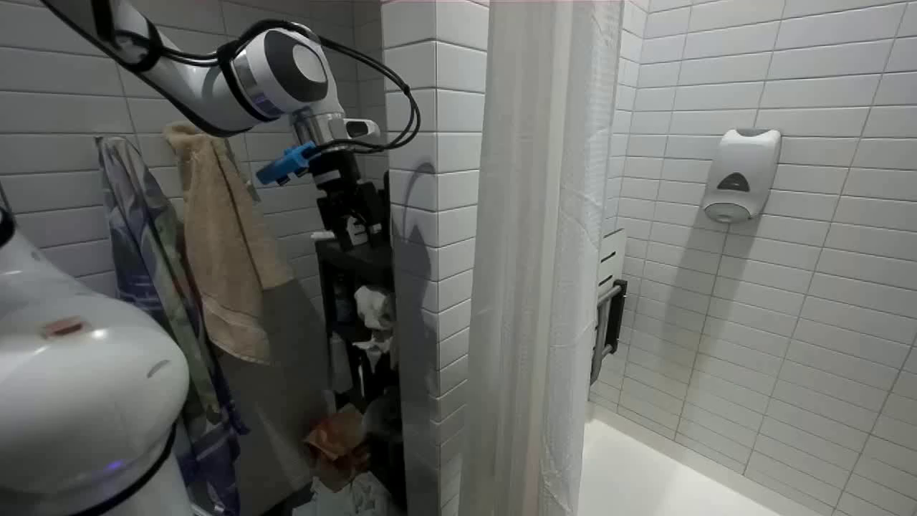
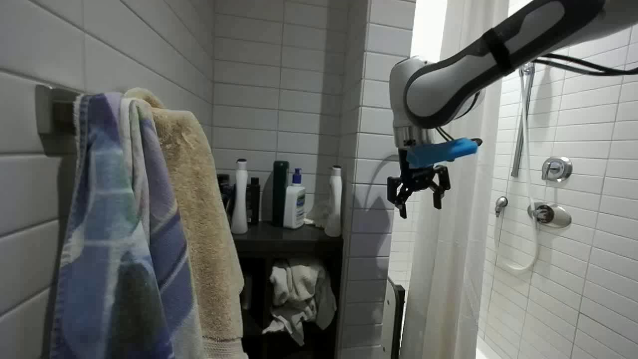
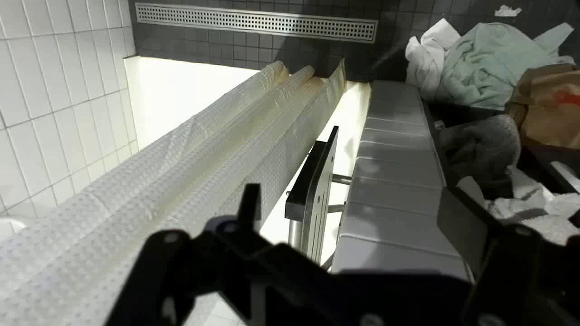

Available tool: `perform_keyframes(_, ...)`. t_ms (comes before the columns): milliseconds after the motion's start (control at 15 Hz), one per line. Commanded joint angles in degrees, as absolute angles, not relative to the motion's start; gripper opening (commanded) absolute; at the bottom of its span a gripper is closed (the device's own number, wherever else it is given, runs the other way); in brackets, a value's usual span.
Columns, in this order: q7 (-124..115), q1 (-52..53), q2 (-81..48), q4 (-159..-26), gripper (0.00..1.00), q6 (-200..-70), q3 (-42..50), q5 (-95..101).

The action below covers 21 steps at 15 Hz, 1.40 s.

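Note:
My gripper is black, points down and has its fingers spread apart with nothing between them. In an exterior view it hangs in front of the white shower curtain, beside the tiled wall end. In the wrist view, the fingers stand wide on either side of the tiled wall end, seen from above. The curtain and a folded slatted seat lie to the left. A dark shelf holds a green bottle, a pump bottle and white bottles.
A beige towel and a blue patterned towel hang on the wall. White cloths fill a lower shelf. A soap dispenser and a shower valve are on the shower walls. A drain grate crosses the floor.

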<state>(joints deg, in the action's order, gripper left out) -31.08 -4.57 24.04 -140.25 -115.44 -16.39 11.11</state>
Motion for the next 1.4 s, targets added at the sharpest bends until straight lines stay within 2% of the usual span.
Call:
perform_keyframes(0,-31.65,-2.85,23.82,-140.13,1.0,-115.2,-14.82,11.82)
perform_keyframes(1333,-32.39,-0.73,23.72,-139.52,1.0,-114.72,-16.04,11.56)
